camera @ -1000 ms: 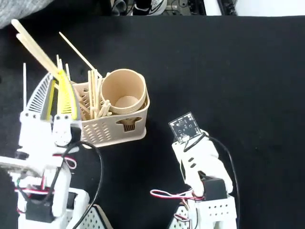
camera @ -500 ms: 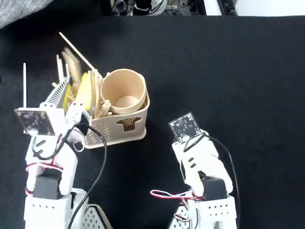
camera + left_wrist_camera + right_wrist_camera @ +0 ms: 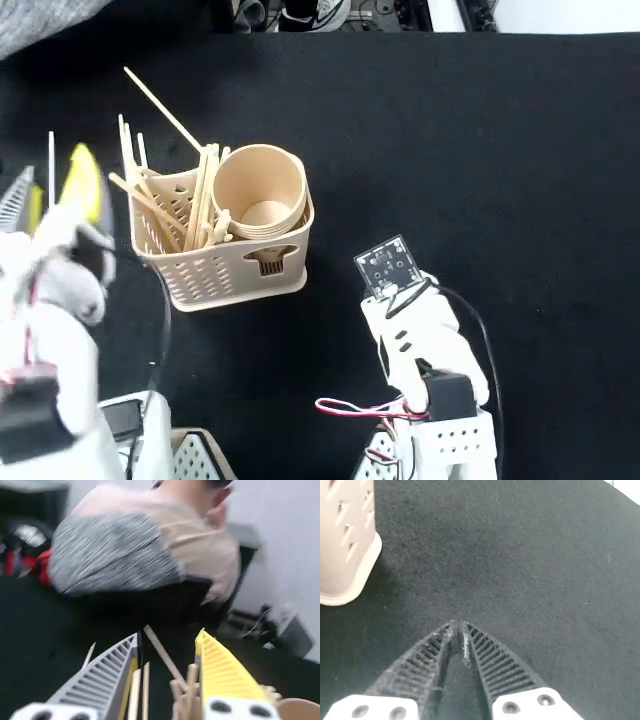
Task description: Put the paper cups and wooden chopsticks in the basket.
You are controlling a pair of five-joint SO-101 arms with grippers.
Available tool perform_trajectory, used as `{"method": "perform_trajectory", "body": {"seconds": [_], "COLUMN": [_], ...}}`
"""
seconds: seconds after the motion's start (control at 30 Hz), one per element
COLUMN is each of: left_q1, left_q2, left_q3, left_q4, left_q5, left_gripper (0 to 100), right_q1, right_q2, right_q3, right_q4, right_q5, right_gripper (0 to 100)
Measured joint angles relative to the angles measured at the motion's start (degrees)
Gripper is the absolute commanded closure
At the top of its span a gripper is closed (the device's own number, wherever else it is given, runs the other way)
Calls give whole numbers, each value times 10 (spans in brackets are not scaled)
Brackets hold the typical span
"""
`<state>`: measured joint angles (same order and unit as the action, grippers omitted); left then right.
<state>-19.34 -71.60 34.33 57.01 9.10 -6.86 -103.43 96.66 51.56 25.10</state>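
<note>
Stacked tan paper cups (image 3: pixel 258 190) and wooden chopsticks (image 3: pixel 203 195) sit in beige slotted plastic basket (image 3: pixel 228 272). Left gripper (image 3: pixel 167 636) jaws open, empty, beside basket. Right gripper (image 3: pixel 458 626) jaws closed, empty. Thin pale stick (image 3: pixel 51 170) lies outside on black tabletop (image 3: pixel 480 150); likely next pick for left arm.

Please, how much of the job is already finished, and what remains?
Done: the paper cups and a bundle of chopsticks stand in the basket. In hand: nothing; the left gripper is open beside the basket, the right gripper shut over the table. Left: one thin pale stick on the table beside the basket, possibly a chopstick.
</note>
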Motion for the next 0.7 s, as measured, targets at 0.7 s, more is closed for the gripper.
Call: {"method": "perform_trajectory", "body": {"seconds": [0.7], "left_q1": [-138], "left_q2": [777], "left_q3": [-398], "left_q4": [98], "left_q5": [-93], "left_gripper": [808], "right_q1": [0], "right_q2": [0], "right_q3": [0], "right_q4": [0], "right_q5": [0], "right_gripper": [986]}}
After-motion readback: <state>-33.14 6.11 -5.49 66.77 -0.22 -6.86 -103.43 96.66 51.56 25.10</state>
